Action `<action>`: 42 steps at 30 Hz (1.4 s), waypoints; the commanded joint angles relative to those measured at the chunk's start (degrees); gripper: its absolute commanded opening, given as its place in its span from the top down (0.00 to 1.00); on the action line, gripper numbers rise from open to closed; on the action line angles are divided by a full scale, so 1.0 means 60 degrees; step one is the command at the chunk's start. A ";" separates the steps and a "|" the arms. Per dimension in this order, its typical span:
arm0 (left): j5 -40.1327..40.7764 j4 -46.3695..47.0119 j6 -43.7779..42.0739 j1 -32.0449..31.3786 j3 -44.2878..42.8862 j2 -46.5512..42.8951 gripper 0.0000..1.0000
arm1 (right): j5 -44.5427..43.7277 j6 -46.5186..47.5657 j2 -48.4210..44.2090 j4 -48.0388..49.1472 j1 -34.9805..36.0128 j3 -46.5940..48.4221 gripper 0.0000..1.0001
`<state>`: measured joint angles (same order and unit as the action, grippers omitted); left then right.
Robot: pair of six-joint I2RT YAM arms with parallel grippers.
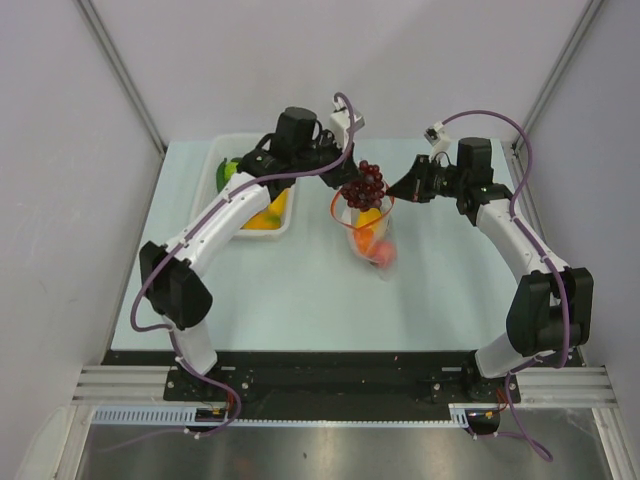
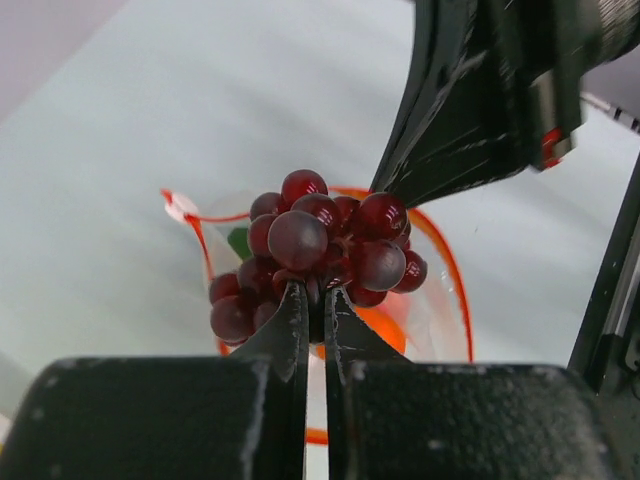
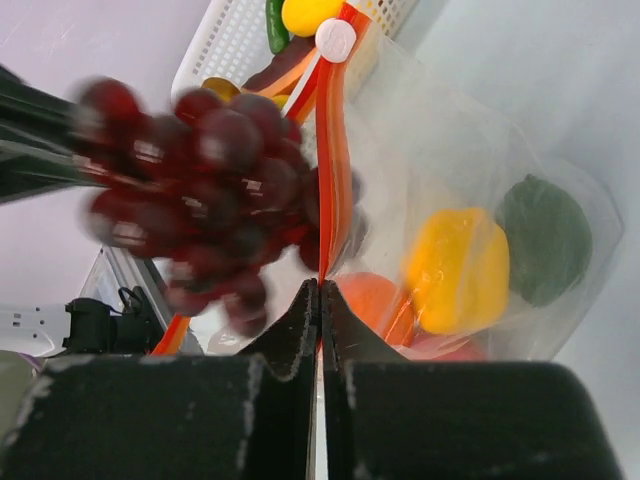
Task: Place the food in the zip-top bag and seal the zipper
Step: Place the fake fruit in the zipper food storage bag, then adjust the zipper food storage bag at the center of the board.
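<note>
Shining bright and even from overhead, throwing only faint, soft shadows on the pale surface (image 1: 300, 290). Smearing the grapes (image 3: 200, 180) with motion blur in the right wrist view. Glinting off each grape in the left wrist view; blurring softly along the dark near edges.

Surface: flat, pale mint-green tabletop (image 1: 300, 300), matte, rectangular. Two things lie on it.

1. White rectangular plastic tray (image 1: 243, 139) with lattice walls, in the far left corner, its long side running near to far.
2. Clear crinkly plastic zip-top bag (image 1: 368, 238), just right of the tray and apart from it, with a strip of bare tabletop between them. The bag's lower end sits on the surface, slightly nearer than the tray's near edge. Its mouth end is raised off the surface. How much of the bag touches the tabletop cannot be told.
</note>
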<state>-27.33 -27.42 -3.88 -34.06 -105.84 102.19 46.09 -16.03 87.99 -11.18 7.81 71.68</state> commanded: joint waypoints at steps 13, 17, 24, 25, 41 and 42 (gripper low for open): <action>0.0717 -0.0633 -0.0629 0.0476 0.1115 -0.0683 0.08 | 0.0639 0.0240 -0.0338 0.0237 -0.0291 0.0050 1.00; 0.1464 -0.0805 -0.0321 0.1003 0.1993 -0.0699 0.10 | 0.0698 0.0270 -0.0309 0.0193 -0.0350 0.0050 1.00; 0.0690 -0.0982 0.0950 0.1224 0.2216 0.0252 0.19 | 0.0742 0.0284 -0.0279 0.0223 -0.0394 0.0050 1.00; 0.0529 -0.0996 0.1012 0.1224 0.2187 0.0355 0.24 | 0.0742 0.0284 -0.0279 0.0223 -0.0409 0.0050 1.00; -0.2636 -0.1948 0.0676 0.0990 0.0181 -0.0639 1.00 | 0.0889 -0.0359 -0.1376 0.0194 -0.0409 0.0050 1.00; -0.2695 -0.1949 0.0661 0.0961 0.0063 -0.0800 1.00 | 0.0816 -0.0447 -0.1567 0.0150 -0.0394 0.0050 1.00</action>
<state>-36.05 -38.46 1.48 -26.94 -97.47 105.27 50.02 -15.79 86.08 -12.51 5.48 71.46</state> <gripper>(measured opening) 0.007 0.010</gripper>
